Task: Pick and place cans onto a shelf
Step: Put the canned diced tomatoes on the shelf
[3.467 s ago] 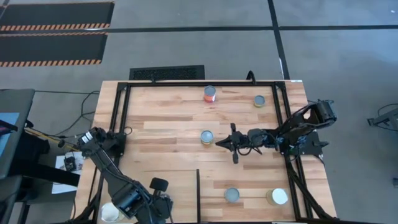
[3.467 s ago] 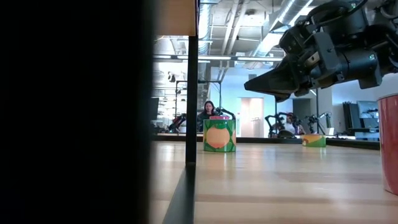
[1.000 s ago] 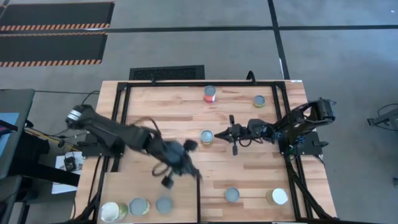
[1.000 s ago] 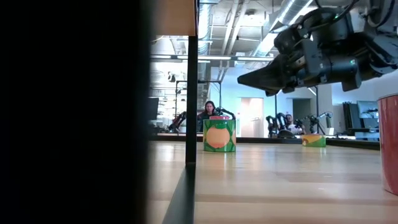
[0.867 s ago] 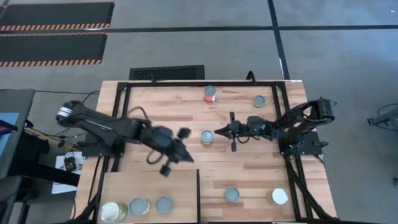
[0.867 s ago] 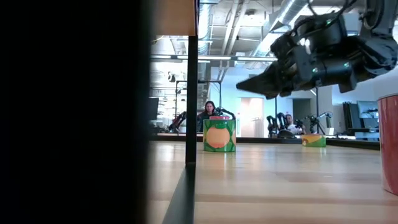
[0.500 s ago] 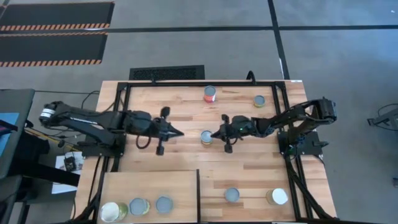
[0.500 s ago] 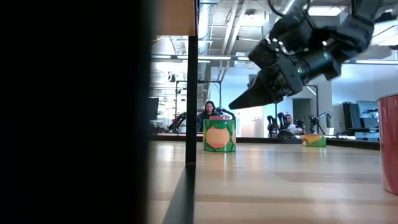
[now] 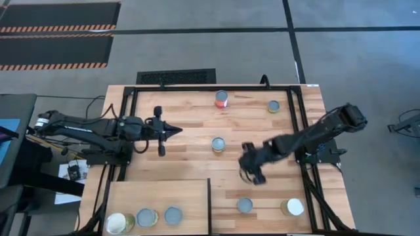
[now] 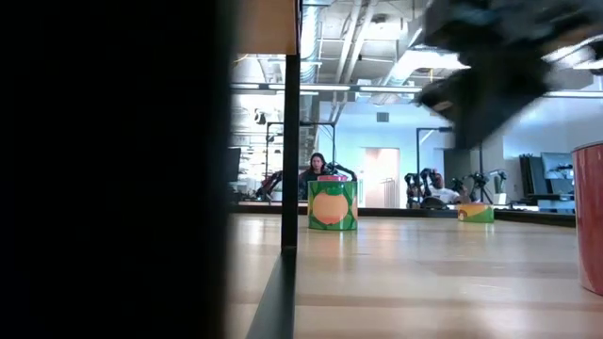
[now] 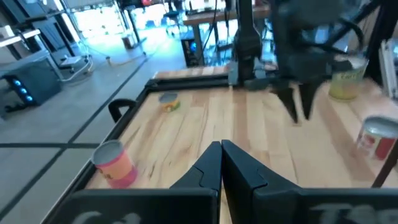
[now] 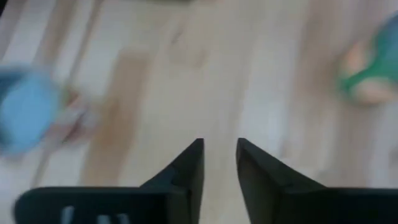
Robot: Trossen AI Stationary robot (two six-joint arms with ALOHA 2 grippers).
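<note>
Nearest, on the shelf (image 9: 157, 193) at the left: three cans (image 9: 146, 217) in a row, two more on the bench (image 9: 275, 187) at the right. Next, right pincer (image 9: 254, 174) over bare wood, parted and empty; left pincer (image 9: 176, 131) clenched, holding nothing. Farthest: three more cans, well apart.

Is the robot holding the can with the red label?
No, the red-labelled can stands alone at the table's far edge, with the left gripper and right gripper both away from it.

Two dark jointed arms, black cables
</note>
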